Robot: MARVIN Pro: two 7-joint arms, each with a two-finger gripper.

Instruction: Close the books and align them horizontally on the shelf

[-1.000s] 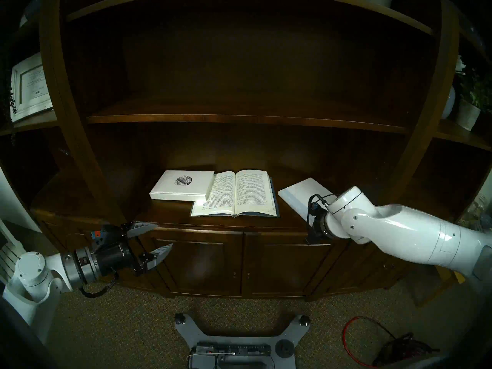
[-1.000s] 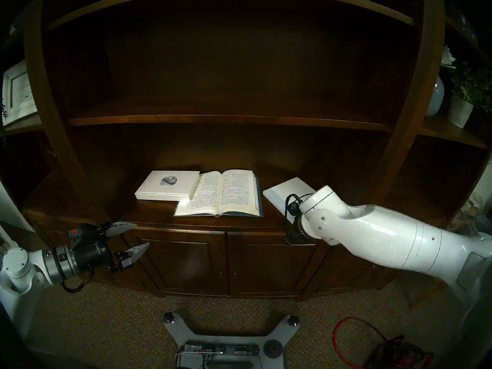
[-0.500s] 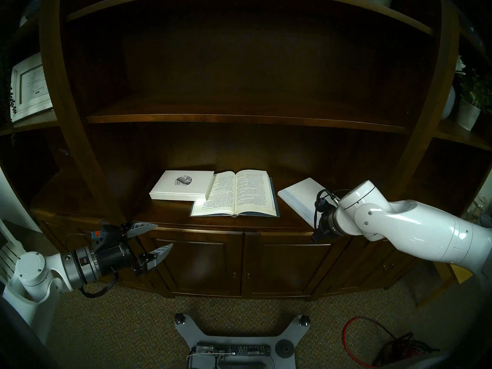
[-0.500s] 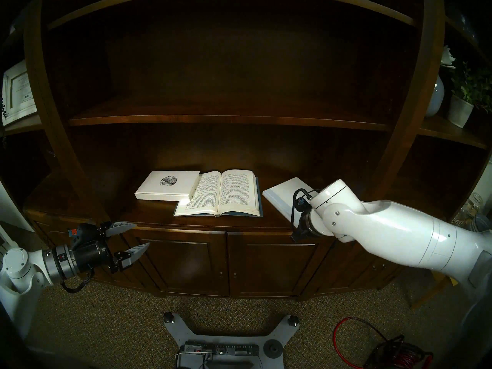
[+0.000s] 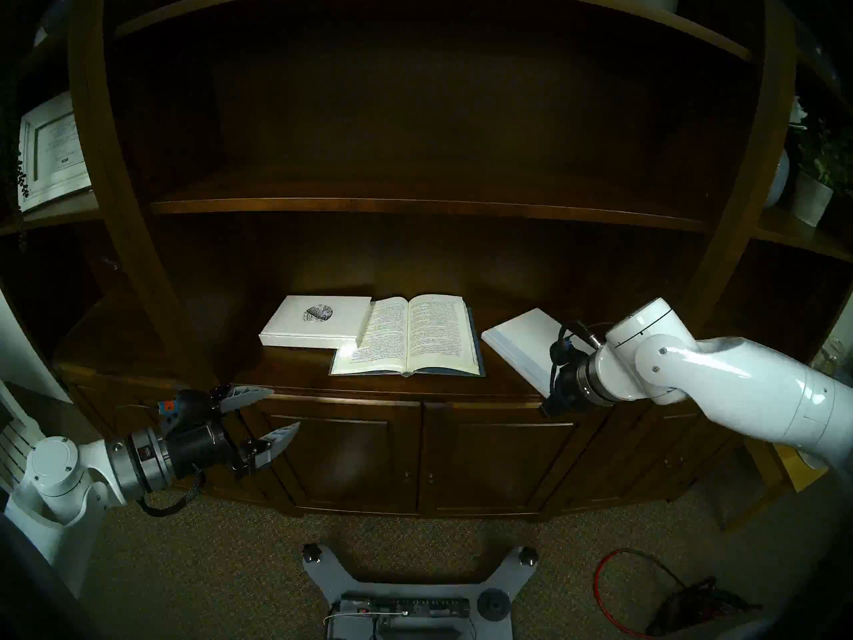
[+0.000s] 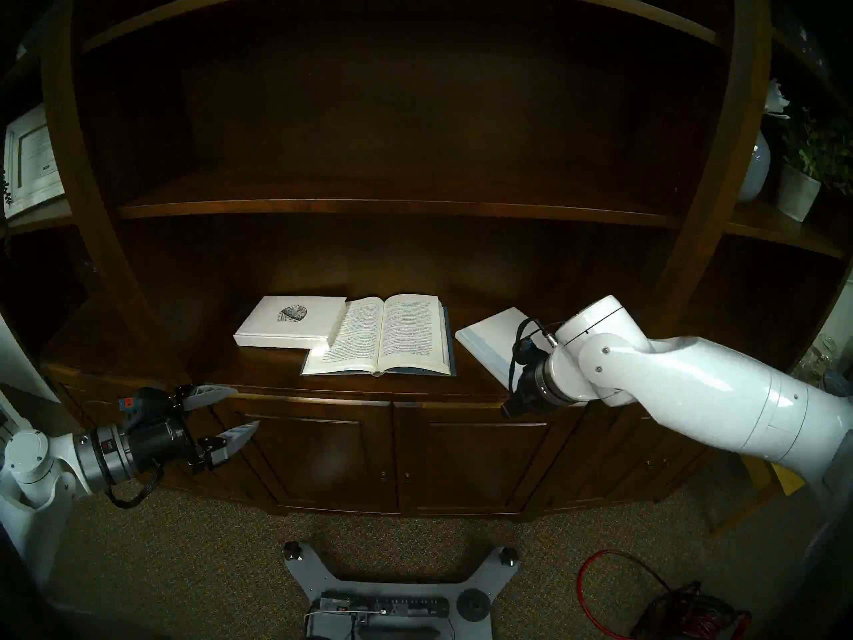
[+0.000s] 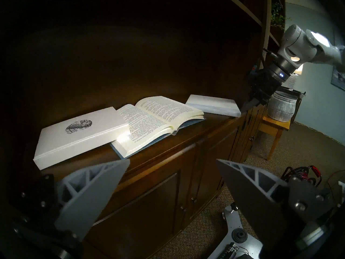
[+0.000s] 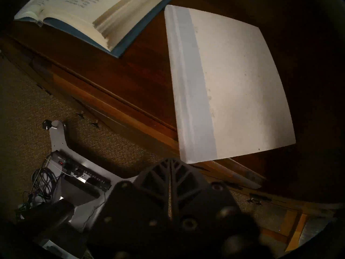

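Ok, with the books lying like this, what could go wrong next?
1. The plain white book sits skewed with a corner past the shelf edge; a nudge from the shut right pincer could tip it off.
2. The speckled book overlaps the open book; closing that one may drag or lift it.

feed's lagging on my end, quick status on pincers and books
Left pincer open, empty, in front of the cabinet. Right pincer shut, empty, by plain white book. Blue book open on shelf, speckled book overlapping its left page.
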